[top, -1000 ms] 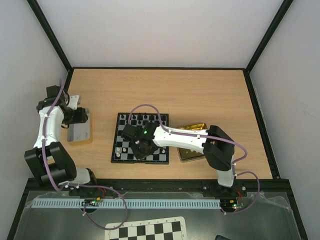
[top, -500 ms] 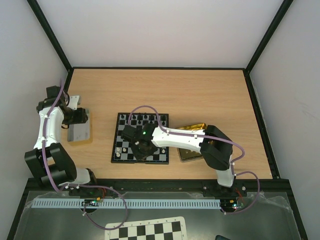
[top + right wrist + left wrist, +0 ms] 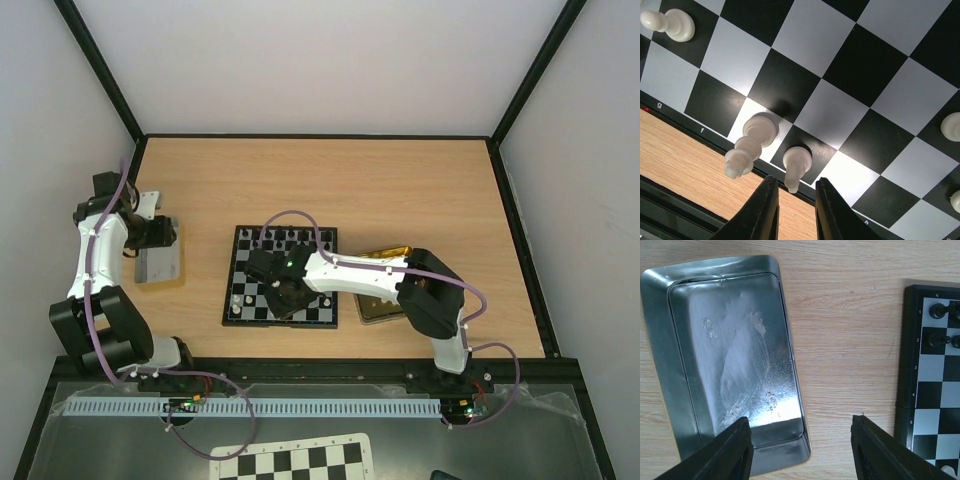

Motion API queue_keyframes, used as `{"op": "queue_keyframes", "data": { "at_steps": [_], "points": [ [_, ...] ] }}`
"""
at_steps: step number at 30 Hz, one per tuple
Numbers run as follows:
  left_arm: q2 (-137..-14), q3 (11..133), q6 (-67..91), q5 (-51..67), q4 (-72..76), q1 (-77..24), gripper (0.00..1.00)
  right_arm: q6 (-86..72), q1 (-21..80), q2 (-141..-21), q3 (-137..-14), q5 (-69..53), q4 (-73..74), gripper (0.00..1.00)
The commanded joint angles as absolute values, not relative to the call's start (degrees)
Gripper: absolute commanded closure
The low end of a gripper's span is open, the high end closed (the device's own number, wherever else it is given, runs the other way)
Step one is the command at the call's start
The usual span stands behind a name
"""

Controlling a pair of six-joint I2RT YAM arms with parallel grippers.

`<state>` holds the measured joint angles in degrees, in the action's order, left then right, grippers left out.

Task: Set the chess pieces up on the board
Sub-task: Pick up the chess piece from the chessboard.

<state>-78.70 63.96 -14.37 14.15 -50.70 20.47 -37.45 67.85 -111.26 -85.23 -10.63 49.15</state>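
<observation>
The board (image 3: 909,390) is carrying small pale numerals on its black frame in the left wrist view. 1, 2, 3, 4 and 5 are running down in a column, 1 beside each row of squares. A mark like a 4 is sitting on the top strip, too small to be sure of. In the right wrist view the frame is showing the letters g and f beside neighbouring squares. Farther along, a blurred letter is reading as b.

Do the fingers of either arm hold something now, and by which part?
Nothing is held. The right fingers flank the top of a white piece without touching; the left fingers are empty.
</observation>
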Motion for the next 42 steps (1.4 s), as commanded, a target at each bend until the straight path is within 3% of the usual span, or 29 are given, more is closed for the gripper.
{"op": "queue_keyframes", "data": {
  "at_steps": [1,22,37,42],
  "points": [
    [-78.7,64.5,-14.6,14.9,-52.0,20.2,0.45,-36.7,67.3,-112.6,-84.9,-10.9,48.6,0.80],
    [-78.9,63.8,-15.2,14.8,-52.1,20.1,0.45,-35.4,66.4,-112.6,-84.2,-10.9,48.8,0.98],
    [-77.8,63.0,-15.5,15.1,-51.8,20.1,0.45,-34.7,65.8,-112.2,-88.4,-8.1,54.0,0.98],
    [-77.8,63.0,-15.6,15.2,-51.8,20.1,0.45,-33.8,65.7,-112.6,-95.0,-5.7,58.9,0.98]
  ]
}}
